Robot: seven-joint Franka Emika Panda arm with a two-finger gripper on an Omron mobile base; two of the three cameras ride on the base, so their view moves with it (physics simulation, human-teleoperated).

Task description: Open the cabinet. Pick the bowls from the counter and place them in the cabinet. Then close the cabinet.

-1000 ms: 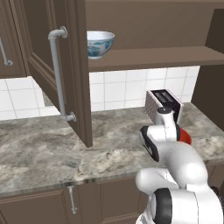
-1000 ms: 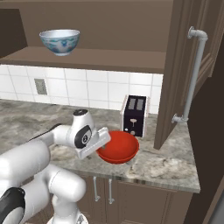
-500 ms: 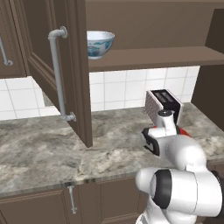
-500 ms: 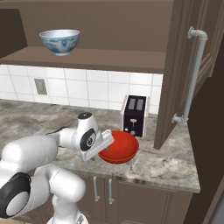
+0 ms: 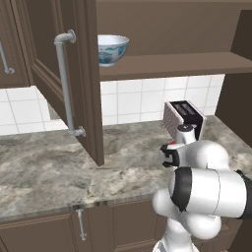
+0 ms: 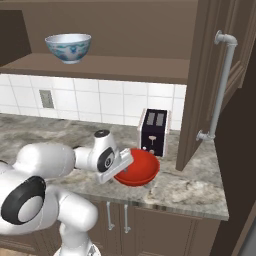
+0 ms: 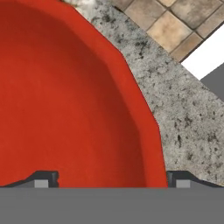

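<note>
The red bowl (image 6: 137, 167) sits on the desk (image 6: 190, 192) near its front edge, at about 7 o'clock from the dark toaster (image 6: 153, 132) and just in front of it; in the hand view the red bowl (image 7: 70, 100) spreads from the left side across to the middle, with speckled stone of the desk (image 7: 183, 113) at 3 o'clock and tan floor tiles (image 7: 175, 26) at 1 o'clock. The gripper (image 6: 121, 165) is at the bowl's near left rim, at 9 o'clock of the bowl in the right base view, and its jaws stand wide: the two dark fingertips (image 7: 43, 178) rise far apart at the bottom of the hand view, one over the bowl's inside and the other just outside the rim, so the rim lies between them; whether they touch it cannot be told. The white bowl with blue pattern (image 6: 68, 47) stands upright on the shelf (image 6: 125, 67) of the cabinet (image 5: 162, 29), toward the left end. The cabinet's doors are swung open, the left door (image 5: 74, 74) with its long silver handle (image 5: 64, 83) at 9 o'clock of that bowl, the right door (image 6: 210, 80) at 3 o'clock of the toaster. White wall tiles (image 5: 133, 101) run behind the desk below the shelf.
</note>
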